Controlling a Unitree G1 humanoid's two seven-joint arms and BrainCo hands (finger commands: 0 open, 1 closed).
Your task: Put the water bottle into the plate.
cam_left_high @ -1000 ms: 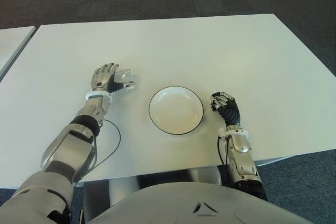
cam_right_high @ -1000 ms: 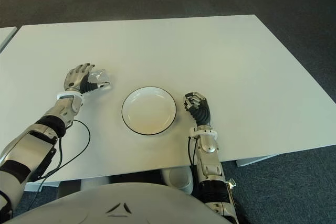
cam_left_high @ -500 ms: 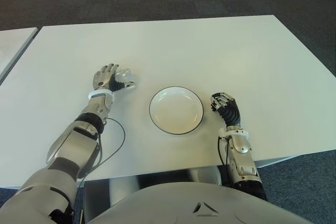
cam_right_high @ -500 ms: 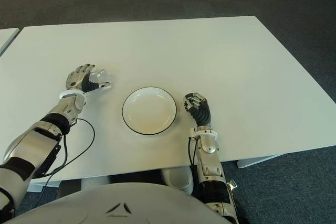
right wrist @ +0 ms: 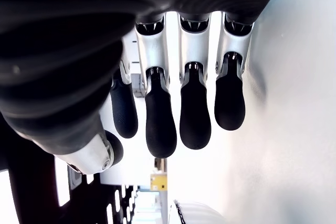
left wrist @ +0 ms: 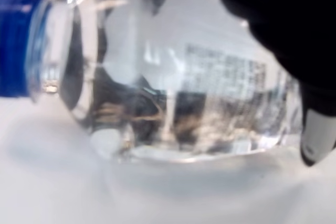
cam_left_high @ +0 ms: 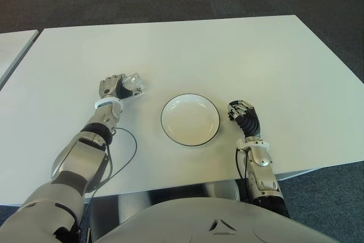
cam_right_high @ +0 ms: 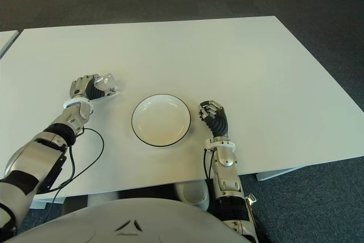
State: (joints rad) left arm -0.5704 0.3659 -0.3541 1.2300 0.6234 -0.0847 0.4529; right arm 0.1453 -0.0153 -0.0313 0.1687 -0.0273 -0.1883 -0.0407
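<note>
The left hand [cam_left_high: 112,87] has just curled in: fingers that were spread around the water bottle [cam_left_high: 133,84] a moment ago now wrap it, the clear bottle lying against the table [cam_left_high: 239,49]. That reads as the grasp being made, with the lift still to come. The plate [cam_left_high: 190,119] waits empty off to that hand's right. Beyond the plate, the right hand [cam_left_high: 243,113] sits with fingers loosely curled, holding nothing.
</note>
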